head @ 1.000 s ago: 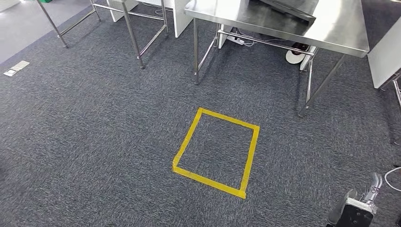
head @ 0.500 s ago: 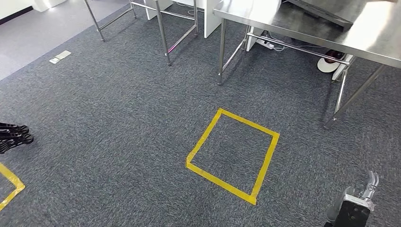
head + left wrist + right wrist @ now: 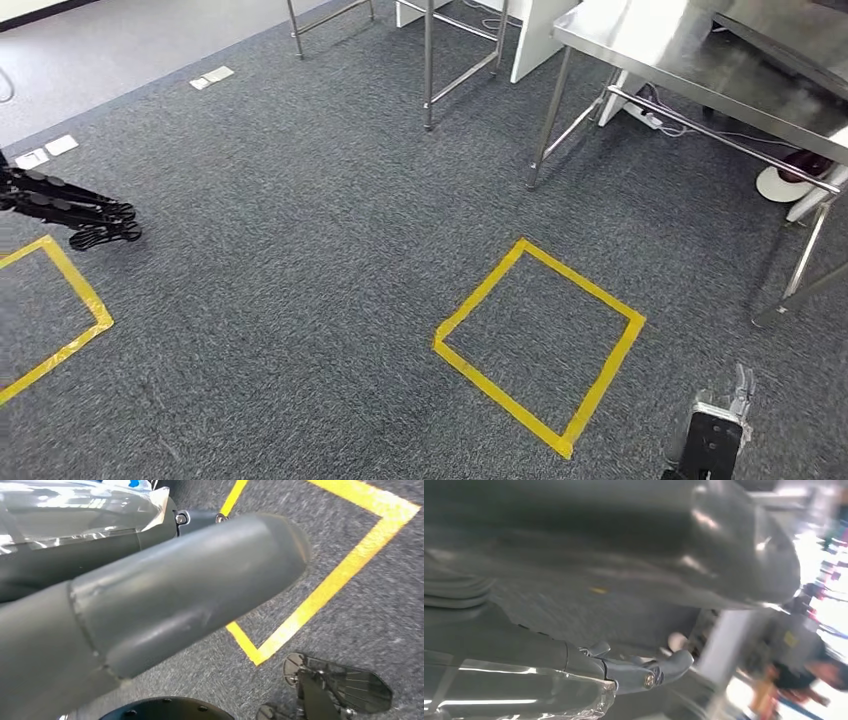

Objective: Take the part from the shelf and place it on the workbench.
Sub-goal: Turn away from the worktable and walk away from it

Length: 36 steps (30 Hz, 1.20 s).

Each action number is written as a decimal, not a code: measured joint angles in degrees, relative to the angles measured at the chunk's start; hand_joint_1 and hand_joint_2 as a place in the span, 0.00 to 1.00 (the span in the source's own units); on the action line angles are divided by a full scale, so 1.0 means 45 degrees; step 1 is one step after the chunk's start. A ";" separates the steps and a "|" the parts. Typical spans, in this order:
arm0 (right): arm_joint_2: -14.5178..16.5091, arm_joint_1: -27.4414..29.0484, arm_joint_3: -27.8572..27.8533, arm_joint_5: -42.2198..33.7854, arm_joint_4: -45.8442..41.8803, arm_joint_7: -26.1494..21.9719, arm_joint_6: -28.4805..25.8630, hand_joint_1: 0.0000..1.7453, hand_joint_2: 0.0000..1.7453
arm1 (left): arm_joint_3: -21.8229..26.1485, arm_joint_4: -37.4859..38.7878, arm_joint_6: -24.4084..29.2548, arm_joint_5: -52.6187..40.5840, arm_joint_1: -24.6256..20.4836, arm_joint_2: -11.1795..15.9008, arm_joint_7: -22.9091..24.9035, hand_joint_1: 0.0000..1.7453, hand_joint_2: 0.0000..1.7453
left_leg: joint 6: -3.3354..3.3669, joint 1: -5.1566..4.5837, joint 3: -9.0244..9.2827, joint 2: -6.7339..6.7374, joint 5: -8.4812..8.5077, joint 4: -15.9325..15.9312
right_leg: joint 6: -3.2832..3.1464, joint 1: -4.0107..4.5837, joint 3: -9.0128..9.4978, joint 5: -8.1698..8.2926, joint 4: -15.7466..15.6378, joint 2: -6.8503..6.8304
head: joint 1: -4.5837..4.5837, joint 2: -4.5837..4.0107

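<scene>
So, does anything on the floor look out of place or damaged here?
Nothing looks damaged or spilled. The yellow tape square lies flat and whole on the grey carpet. A black folding stand's feet reach in beside a second tape outline, and cables lie under the steel table.

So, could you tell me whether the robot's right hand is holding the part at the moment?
Seemingly empty: in the head view the right hand hangs over the carpet with nothing visible in it. Whether its fingers are apart or curled, I cannot tell.

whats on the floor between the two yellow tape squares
Bare grey carpet, in the head view, between the left square and the middle square.
</scene>
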 joint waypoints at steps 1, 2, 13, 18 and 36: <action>-0.0065 -0.0227 -0.0116 0.0129 0.0606 0.0280 -0.0156 0.00 0.00 | -0.0041 0.0001 0.0058 -0.0008 0.0019 -0.0007 0.0063 0.00 0.00 | -0.0003 -0.0013 -0.0033 -0.0195 0.0031 0.0004 | 0.0063 0.0000 -0.0151 -0.0042 0.0312 0.0033 | 0.0002 0.0000; -0.0171 -0.0576 -0.0283 0.0347 0.1474 0.0603 -0.0432 0.00 0.00 | -0.0064 0.0002 0.0152 0.0014 0.0042 -0.0009 0.0093 0.00 0.00 | -0.0022 -0.0019 -0.0050 -0.0369 0.0061 0.0007 | 0.0159 -0.0008 -0.0059 0.0137 0.0101 0.0055 | -0.0001 0.0000; -0.1845 -0.3371 -0.1739 0.3105 1.1945 0.5557 -0.0862 0.00 0.00 | 0.0282 0.0056 0.1323 0.0908 0.0337 -0.0229 -0.0441 0.00 0.00 | -0.0581 -0.0014 -0.0912 -0.0449 -0.0609 0.1427 | -0.0336 -0.0078 0.1598 0.1760 -0.3494 0.0012 | -0.0086 0.0000; -0.1831 -0.3255 -0.1127 0.4665 1.3840 0.8516 0.1067 0.00 0.00 | 0.0489 0.0061 0.1500 0.0615 0.0365 -0.0449 -0.0788 0.00 0.00 | -0.0771 0.0124 -0.1674 0.0251 -0.1229 0.3257 | -0.0416 0.0002 0.1554 0.1705 -0.3478 -0.0893 | -0.0115 0.0000; -0.0929 -0.3229 0.1333 0.7833 1.5284 0.9533 0.2959 0.00 0.00 | 0.0556 0.0065 0.1622 0.0517 0.0274 -0.0544 -0.0842 0.00 0.00 | -0.0104 0.0000 -0.0027 -0.1061 0.0127 0.0016 | 0.0305 -0.0034 0.1085 0.1286 -0.2557 0.0734 | 0.0002 0.0000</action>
